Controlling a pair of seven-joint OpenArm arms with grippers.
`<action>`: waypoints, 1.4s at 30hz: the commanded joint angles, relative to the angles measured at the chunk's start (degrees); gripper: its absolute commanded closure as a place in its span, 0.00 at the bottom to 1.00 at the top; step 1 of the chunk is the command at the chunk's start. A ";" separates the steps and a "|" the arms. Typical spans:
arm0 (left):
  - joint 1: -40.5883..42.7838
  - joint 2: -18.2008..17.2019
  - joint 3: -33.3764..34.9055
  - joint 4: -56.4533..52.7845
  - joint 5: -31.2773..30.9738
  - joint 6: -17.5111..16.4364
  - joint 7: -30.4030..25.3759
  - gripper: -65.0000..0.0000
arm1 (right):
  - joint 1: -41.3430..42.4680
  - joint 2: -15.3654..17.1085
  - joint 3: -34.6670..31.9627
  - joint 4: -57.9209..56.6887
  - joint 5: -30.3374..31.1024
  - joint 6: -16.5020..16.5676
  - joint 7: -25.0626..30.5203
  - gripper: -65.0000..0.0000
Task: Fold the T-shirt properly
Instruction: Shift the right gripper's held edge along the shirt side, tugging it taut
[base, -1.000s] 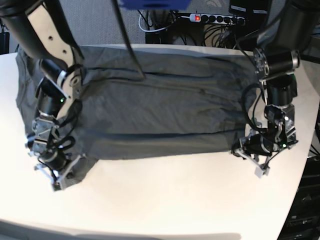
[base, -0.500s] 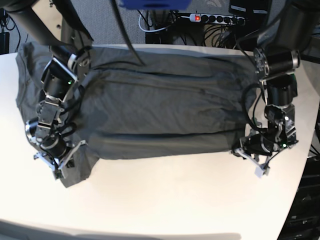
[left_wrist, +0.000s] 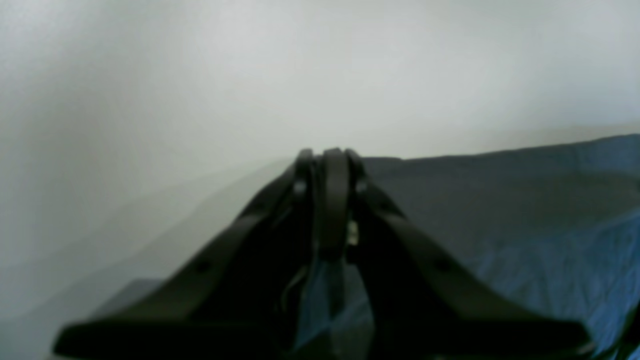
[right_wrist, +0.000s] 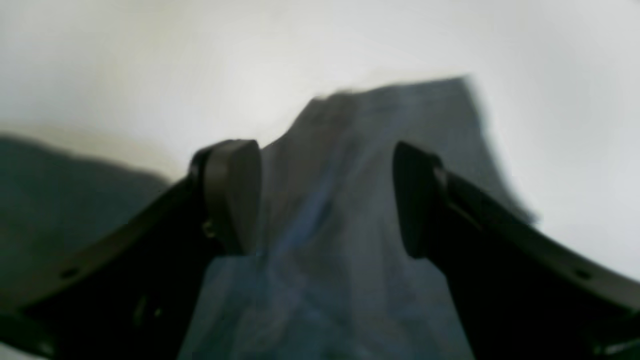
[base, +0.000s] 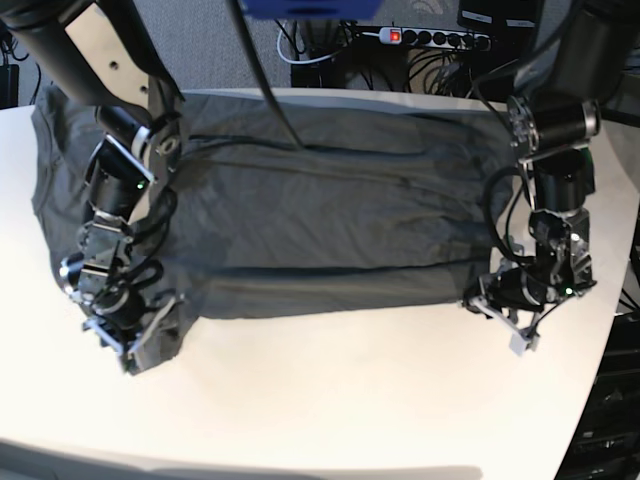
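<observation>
- Nearest us, bare white table (base: 330, 400) is taking up the front, with nothing lying on it.
- Next back, our right claw (base: 125, 345) is hanging over the sleeve corner of the shirt (base: 320, 220). In its wrist view the jaws are standing wide apart with cloth lying between the pads (right_wrist: 232, 195) but not pinched, so we're holding nothing on this side.
- Level with it on the other side, our left claw (base: 505, 320) is sitting low at the shirt's near corner. Its wrist view is showing the jaws pressed together with what looks like a sliver of fabric caught in them, so we reckon we're gripping the shirt edge there. It's blurry though.
- Further back, the shirt is lying spread sideways over most of the table, a long crease running across it, far edge reaching the back rim.
- Our guess at the step: we're partway through a lengthwise fold, one side let go and the other side pinned.
- Next we're probably needing the right claw to grab a fresh bit of cloth, or the left to let go, without dragging the crease crooked.
</observation>
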 joint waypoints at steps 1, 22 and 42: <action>-0.77 -0.53 0.10 0.42 1.47 0.58 1.25 0.94 | 2.65 0.55 -0.07 0.69 0.98 -0.29 1.68 0.37; -0.95 -0.53 0.10 0.42 1.65 0.76 1.16 0.94 | 5.73 3.01 -0.42 -8.37 5.73 -0.29 6.60 0.38; -1.04 -0.44 0.01 0.42 1.38 0.85 0.89 0.94 | 5.20 4.33 -0.16 -12.50 5.90 -0.29 11.44 0.38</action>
